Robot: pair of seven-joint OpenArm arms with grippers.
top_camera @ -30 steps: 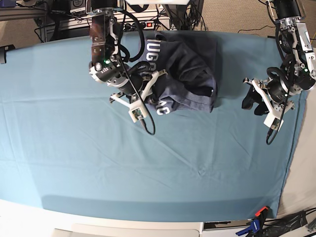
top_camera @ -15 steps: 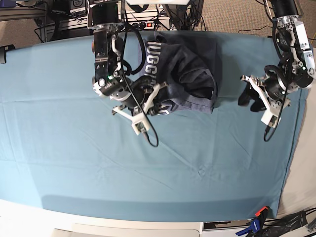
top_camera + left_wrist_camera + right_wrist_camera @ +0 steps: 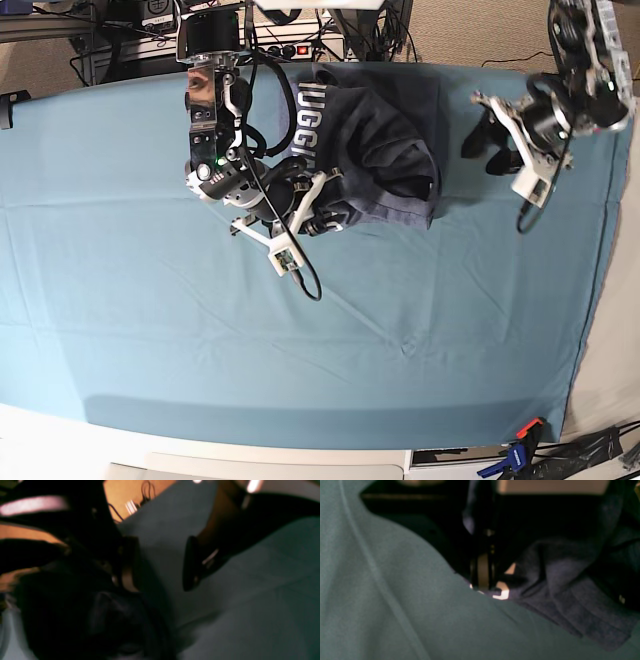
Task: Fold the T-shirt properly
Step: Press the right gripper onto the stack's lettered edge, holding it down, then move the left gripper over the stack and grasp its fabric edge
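Note:
The blue-grey T-shirt lies crumpled at the far middle of the table, with white lettering showing on its left side. My right gripper is at the shirt's near-left hem, and the right wrist view shows its fingers shut on the T-shirt edge, well above the table. To the right of the shirt my left gripper hovers apart from it. In its wrist view the left gripper stands open with only teal cloth between the fingers.
A teal table cloth covers the table, with creases near the front. Cables and a power strip run behind the far edge. A blue and orange clamp grips the near right corner. The cloth's right edge drops off.
My left arm has swung toward the far edge and leftward, closer to the shirt, still open. My right gripper has shifted slightly with the hem in it.

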